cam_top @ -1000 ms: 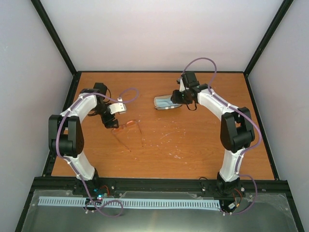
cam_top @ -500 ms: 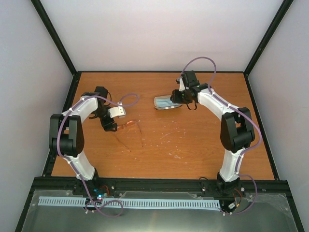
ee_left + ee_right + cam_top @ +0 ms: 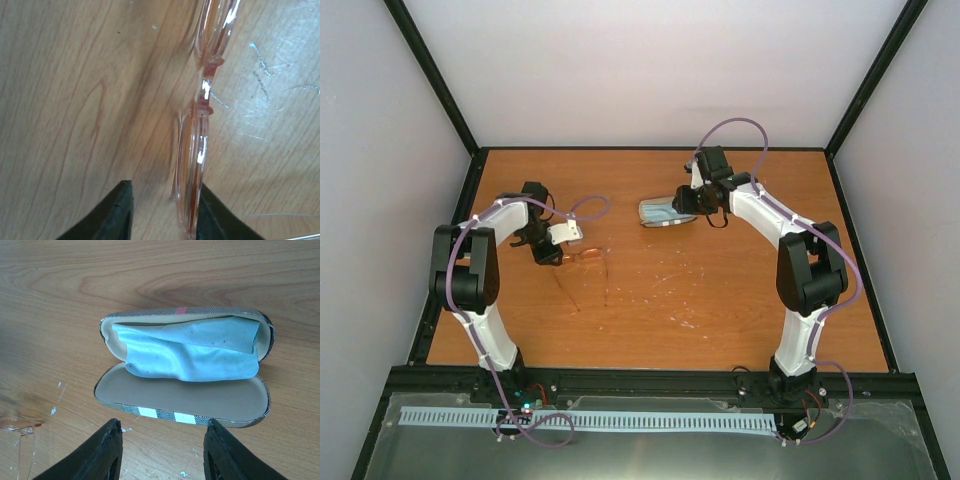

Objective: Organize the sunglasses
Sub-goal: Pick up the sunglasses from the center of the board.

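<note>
Left gripper (image 3: 163, 186) low over the table (image 3: 720, 300), jaws apart. One lens of the sunglasses (image 3: 192, 165) stands on edge between the two fingers. It lies right up against the finger on the right of the wrist view (image 3: 215, 215), with a clear gap of bare wood to the other finger; nothing is clamped. From overhead, this gripper (image 3: 552, 254) sits left of centre and the sunglasses (image 3: 585, 253) are just beside it on its right. The orange-pink front runs roughly across the table, and the two thin dark arms are unfolded and trail toward the near edge. The wood around them carries pale scratches and white flecks. Farther back and right of centre, the right gripper (image 3: 686, 204) is also partly open, holding nothing. It hovers just beside the near rim of the case (image 3: 180, 397); contact cannot be judged. The case (image 3: 660, 212) lies open on the table, both tan halves facing up, with a red stripe on the far shell. A light blue cloth (image 3: 190, 352) lies crumpled inside, mostly over the far half, leaving the near half bare. The right wrist view catches a sliver of orange lens at its lower left corner, well apart from the case. Sunglasses are outside the case.
</note>
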Robot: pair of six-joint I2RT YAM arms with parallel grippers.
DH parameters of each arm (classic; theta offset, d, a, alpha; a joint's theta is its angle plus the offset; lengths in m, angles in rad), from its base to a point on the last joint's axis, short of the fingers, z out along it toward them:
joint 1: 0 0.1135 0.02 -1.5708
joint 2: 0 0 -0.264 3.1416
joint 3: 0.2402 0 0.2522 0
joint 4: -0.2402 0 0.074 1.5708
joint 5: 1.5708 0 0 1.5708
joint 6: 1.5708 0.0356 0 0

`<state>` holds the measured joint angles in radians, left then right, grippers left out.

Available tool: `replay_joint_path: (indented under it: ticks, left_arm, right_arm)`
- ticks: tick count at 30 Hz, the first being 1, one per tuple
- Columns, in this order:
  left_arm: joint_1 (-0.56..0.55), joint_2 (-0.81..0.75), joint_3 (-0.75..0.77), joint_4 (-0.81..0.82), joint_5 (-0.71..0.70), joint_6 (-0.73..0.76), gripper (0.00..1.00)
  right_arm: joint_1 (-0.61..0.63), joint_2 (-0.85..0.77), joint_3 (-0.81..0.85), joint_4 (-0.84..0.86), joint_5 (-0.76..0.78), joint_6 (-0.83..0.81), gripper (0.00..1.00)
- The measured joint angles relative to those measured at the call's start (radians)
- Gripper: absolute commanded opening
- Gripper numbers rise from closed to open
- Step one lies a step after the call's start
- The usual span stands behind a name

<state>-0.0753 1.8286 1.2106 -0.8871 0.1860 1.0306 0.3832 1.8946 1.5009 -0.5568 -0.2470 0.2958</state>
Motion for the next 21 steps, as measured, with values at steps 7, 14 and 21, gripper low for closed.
replay_joint_path:
  ticks: [7,14,21]
  left_arm:
    - [-0.007,0.003,0.002,0.009,0.003,-0.005,0.15]
    - [-0.012,0.040,0.057,-0.010,0.062,-0.025,0.01]
    - [-0.012,0.116,0.173,-0.087,0.185,-0.053,0.01]
  right_arm:
    - [0.000,0.000,0.000,0.000,-0.020,-0.001,0.44]
    - [0.005,0.000,0.000,0.000,-0.048,-0.008,0.44]
    - [0.005,0.000,0.000,0.032,-0.098,-0.012,0.45]
